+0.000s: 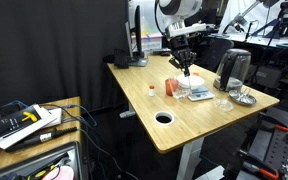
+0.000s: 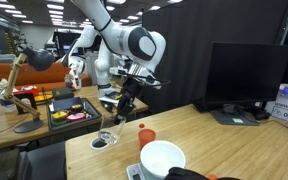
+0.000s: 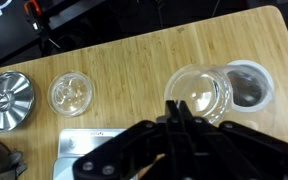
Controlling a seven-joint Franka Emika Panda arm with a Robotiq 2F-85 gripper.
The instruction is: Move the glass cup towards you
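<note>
Gripper (image 3: pixel 179 118): jaws narrow, apparently pinched on the near rim of the glass cup (image 3: pixel 204 95), not around its body. In an exterior view the glass cup (image 2: pixel 109 134) hangs tilted under the fingers, just beside the table's grommet hole (image 2: pixel 101 143).

Risks, as judged:
- The rim pinch is thin and smooth glass may pivot or slip.
- A drop could land at the hole.
- A swing could clip the orange cup (image 2: pixel 146 135).

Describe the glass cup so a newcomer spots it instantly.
On the wooden table, find the round cable hole. The glass cup is right by it, at the gripper: clear, unlike the opaque orange cup, and apart from the other glass piece by the metal lid.
</note>
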